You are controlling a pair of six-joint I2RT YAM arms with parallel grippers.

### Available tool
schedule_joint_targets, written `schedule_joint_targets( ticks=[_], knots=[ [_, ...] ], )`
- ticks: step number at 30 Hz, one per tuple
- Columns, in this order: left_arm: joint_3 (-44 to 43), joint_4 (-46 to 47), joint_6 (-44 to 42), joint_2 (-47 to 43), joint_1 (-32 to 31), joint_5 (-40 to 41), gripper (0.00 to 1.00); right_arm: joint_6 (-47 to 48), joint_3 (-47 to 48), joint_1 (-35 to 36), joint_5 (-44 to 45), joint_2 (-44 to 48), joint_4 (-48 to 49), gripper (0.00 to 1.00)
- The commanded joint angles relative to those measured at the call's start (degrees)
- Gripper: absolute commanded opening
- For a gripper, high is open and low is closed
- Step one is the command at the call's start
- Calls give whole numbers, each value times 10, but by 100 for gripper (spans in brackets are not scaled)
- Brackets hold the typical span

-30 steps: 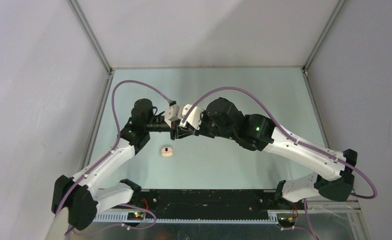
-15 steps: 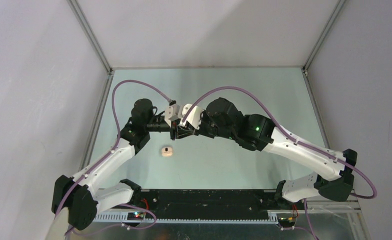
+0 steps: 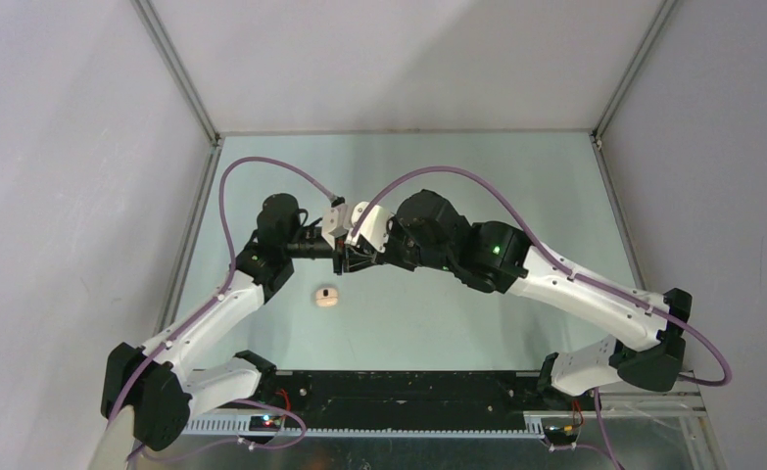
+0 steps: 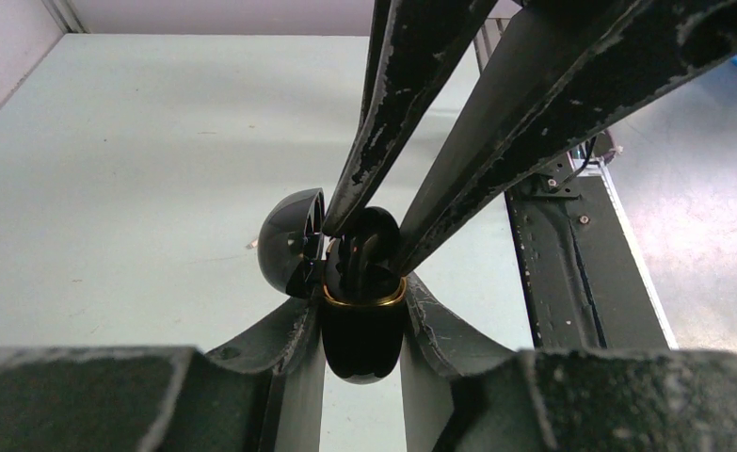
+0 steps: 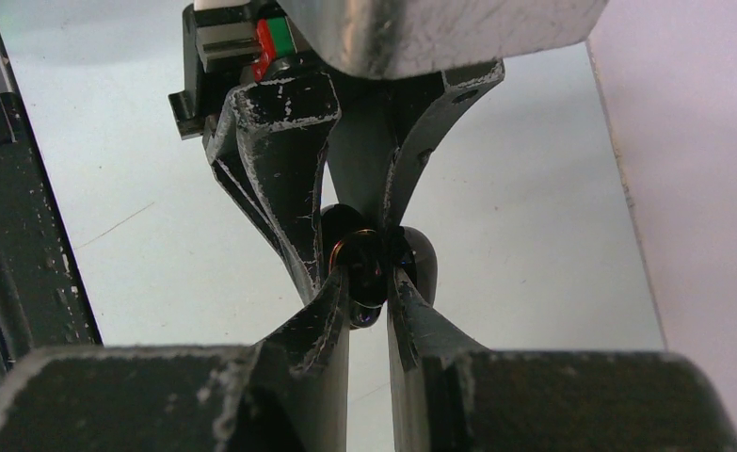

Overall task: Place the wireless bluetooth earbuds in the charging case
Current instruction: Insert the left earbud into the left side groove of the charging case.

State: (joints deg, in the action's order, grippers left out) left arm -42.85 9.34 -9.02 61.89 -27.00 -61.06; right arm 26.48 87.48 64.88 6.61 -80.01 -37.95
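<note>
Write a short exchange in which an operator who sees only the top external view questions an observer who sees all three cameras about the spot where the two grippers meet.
Operator: From above, the grippers just touch tips mid-table. What is between them?
Observer: The left wrist view shows the left gripper shut on a black case with a gold rim.
Operator: Is the case open?
Observer: Yes, its lid hangs open to one side.
Operator: And the right gripper?
Observer: The right gripper pinches a small dark piece at the case's mouth. It is probably an earbud, but too dark to be sure.
</note>
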Motion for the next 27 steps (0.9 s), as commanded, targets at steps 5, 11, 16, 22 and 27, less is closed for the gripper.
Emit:
schedule_joint_targets(
  ticks=[5,11,16,22,27],
  knots=[
    [-2,34,3,-4,-1,-6,2,-8,41,6,-46,9,-19,34],
    [-1,33,2,-6,0,-8,2,-3,58,2,-91,20,-47,47],
    [1,41,7,-9,2,-15,2,-22,115,-40,-188,30,-84,51],
    [5,55,18,-9,3,-25,1,-48,144,-109,-227,56,-87,51],
    [4,67,33,-7,3,-32,2,-46,95,-109,-170,58,-42,51]
  ],
)
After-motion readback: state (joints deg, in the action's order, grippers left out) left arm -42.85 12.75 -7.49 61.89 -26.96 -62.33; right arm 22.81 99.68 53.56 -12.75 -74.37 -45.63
